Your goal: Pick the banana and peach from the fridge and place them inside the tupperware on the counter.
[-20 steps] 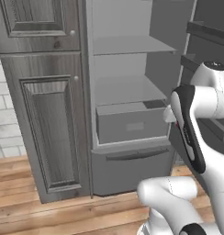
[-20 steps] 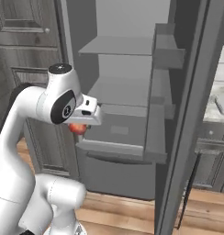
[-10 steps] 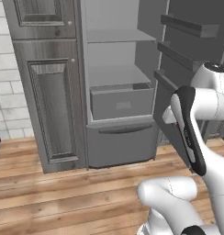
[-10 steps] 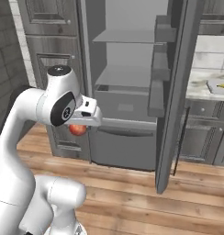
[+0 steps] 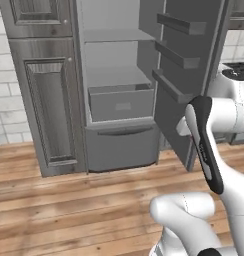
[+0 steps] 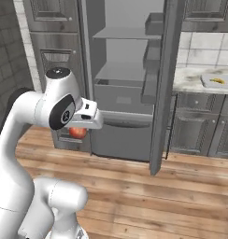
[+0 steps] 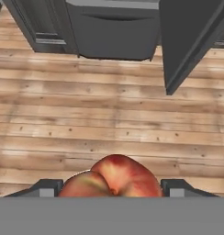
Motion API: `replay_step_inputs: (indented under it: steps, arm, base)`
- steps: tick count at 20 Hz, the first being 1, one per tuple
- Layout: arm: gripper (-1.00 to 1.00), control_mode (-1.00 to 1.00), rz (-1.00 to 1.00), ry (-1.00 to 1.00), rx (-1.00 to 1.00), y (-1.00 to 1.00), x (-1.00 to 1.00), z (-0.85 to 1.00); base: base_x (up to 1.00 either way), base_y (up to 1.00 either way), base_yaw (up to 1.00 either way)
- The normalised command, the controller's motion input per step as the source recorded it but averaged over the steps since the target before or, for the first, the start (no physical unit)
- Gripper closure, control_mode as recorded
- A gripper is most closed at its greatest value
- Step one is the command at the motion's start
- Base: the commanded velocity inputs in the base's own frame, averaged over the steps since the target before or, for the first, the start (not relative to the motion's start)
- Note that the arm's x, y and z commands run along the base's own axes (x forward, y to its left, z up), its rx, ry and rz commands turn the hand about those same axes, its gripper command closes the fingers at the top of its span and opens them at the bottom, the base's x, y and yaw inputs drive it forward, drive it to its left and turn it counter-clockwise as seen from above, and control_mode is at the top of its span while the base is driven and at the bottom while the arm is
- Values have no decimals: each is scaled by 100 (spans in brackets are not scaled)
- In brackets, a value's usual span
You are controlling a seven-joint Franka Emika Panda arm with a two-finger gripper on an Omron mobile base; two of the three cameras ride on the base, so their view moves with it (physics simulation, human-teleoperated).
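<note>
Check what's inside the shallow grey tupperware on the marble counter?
The light-grey tupperware tray holds a yellow banana. No peach there: the red-orange peach sits in the gripper. Tray floor mostly visible.

Open wood floor (image 7: 109, 119) beneath the hand: passable. Obstacles: fridge (image 7: 114, 27) drawer front at 12 o'clock; open fridge door (image 7: 192, 41) edge at 2 o'clock; cabinet (image 7: 36, 23) at 11 o'clock.

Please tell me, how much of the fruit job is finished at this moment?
Done, it seems: the banana already lies in the tupperware on the counter. In hand: the tool grips the peach above the wooden floor, outside the open fridge. Left: carrying the peach to the tupperware and releasing it there.
</note>
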Motion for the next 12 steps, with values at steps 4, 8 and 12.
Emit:
replay_step_inputs:
  steps: [4,8,12]
  arm:
    - [100,100,0,0,0,0,0,0]
    - [100,100,0,0,0,0,0,0]
    - [100,100,0,0,0,0,0,0]
  base:
    - [-1,-81,-1]
    - [0,-86,-2]
    - [0,-87,-2]
